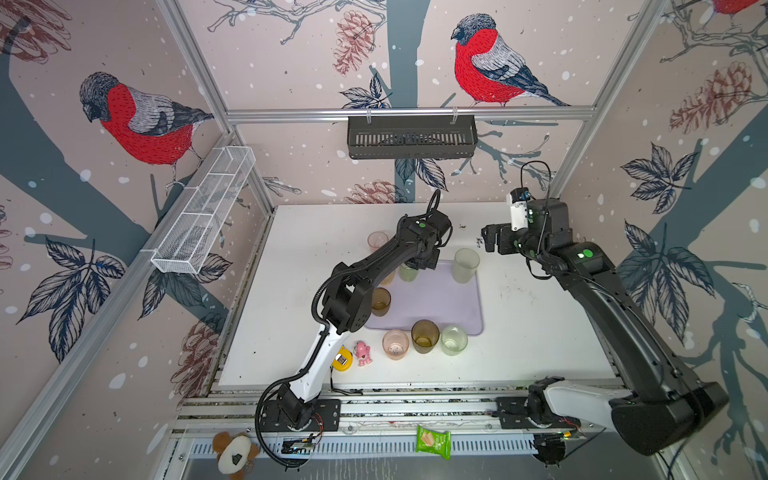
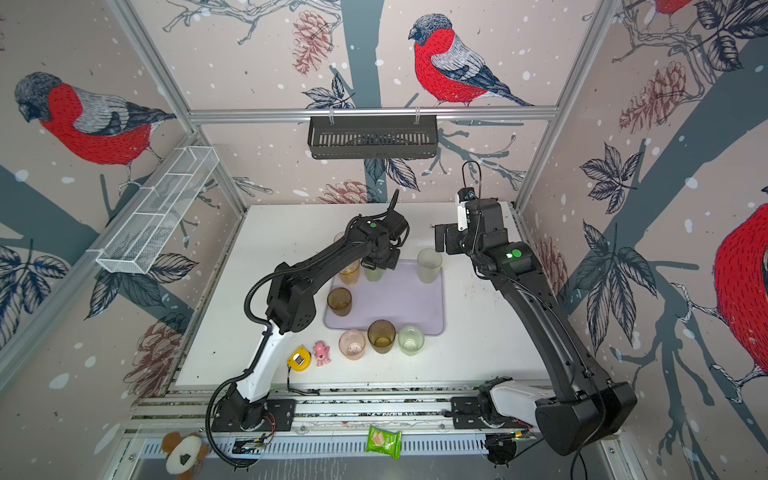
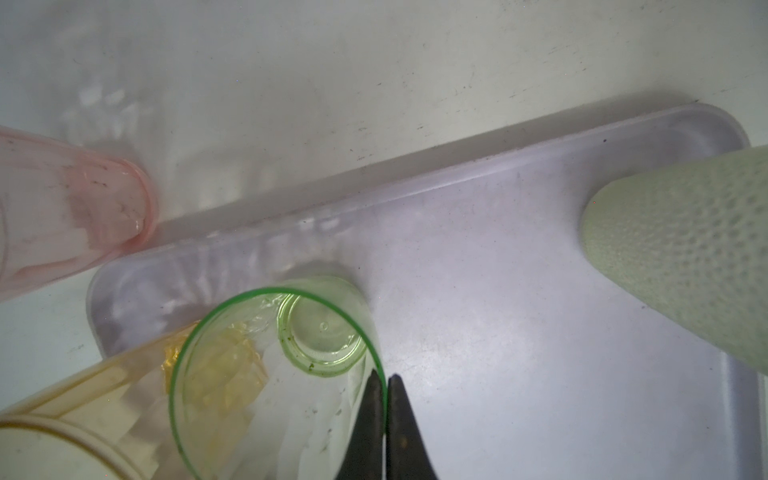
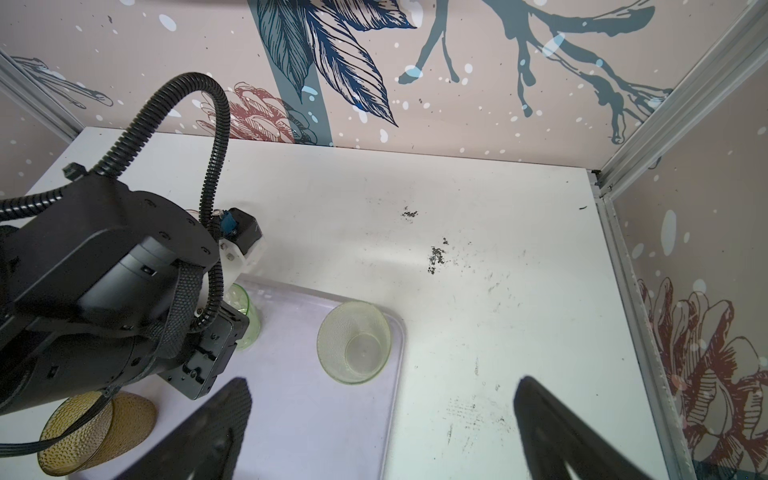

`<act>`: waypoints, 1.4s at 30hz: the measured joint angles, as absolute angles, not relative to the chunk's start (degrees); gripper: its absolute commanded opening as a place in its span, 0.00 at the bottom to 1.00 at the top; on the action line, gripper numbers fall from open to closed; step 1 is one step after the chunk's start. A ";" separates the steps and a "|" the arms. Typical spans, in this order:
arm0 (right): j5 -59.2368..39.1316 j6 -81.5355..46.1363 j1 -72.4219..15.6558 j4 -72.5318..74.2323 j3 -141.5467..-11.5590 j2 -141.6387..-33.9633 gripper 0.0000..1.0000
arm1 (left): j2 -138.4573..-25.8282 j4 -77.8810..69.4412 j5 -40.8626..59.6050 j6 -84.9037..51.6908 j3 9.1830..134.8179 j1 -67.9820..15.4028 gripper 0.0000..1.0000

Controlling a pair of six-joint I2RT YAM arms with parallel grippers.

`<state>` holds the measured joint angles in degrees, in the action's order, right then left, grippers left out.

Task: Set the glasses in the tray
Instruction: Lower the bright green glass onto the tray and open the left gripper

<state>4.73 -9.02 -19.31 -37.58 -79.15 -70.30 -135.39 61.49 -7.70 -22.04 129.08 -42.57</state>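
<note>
The lavender tray (image 1: 440, 303) (image 2: 399, 303) lies mid-table. My left gripper (image 3: 386, 380) (image 1: 420, 266) is shut on the rim of a pale green glass (image 3: 266, 374) (image 2: 372, 274), whose base is at the tray's far left corner. An amber glass (image 3: 83, 407) (image 2: 349, 272) stands close beside it. In the tray stand a frosted glass (image 1: 466, 266) (image 4: 353, 340) and a brown glass (image 1: 380, 302). A pink glass (image 1: 377, 241) stands behind the tray. Pink (image 1: 395, 344), brown (image 1: 425, 336) and green (image 1: 454, 340) glasses line its near edge. My right gripper (image 4: 382, 382) (image 1: 490, 239) hangs open, nothing in it.
A pink toy figure (image 1: 364, 353) and a yellow tape measure (image 1: 342, 357) lie near the left arm's base. A black basket (image 1: 411, 137) hangs on the back wall and a white wire basket (image 1: 203, 212) on the left wall.
</note>
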 measured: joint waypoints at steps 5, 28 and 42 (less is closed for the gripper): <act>4.75 -8.99 -19.14 -37.54 -79.15 -70.30 1.00 | -135.48 61.17 -7.70 -22.04 129.08 -42.57 0.00; 4.75 -8.84 -18.98 -37.43 -78.98 -69.91 1.00 | -135.46 61.01 -7.75 -22.24 129.08 -42.57 0.08; 4.78 -8.84 -18.79 -37.41 -78.83 -69.71 1.00 | -134.98 60.80 -8.12 -22.48 127.92 -42.57 0.12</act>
